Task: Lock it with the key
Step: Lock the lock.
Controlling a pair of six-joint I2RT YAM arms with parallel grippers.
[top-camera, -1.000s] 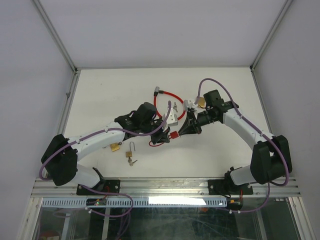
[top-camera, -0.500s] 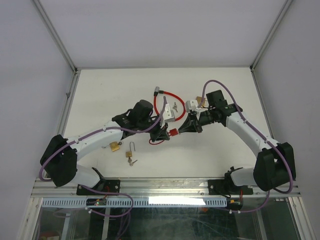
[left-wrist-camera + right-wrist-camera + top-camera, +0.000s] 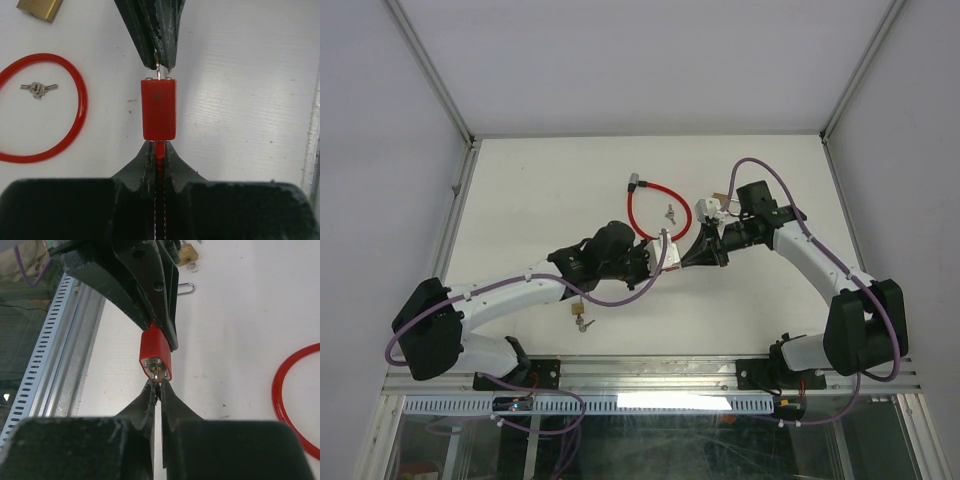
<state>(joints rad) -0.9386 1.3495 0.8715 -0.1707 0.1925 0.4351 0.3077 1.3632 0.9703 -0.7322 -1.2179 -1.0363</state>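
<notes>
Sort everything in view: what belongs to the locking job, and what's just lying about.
In the job: red lock, held by the left tool; key, pinched in the right tool at its keyhole.
Lying about: red cable loop, loose keys inside it, brass padlock, small padlock by the left arm.

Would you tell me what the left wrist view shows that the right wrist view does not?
Left wrist only: a small bunch of keys inside the red cable loop. Right wrist only: the slotted metal rail, a silver shackle and the keyhole end of the red lock. Both: that lock held by the left gripper, with the right gripper shut on the key in it.
</notes>
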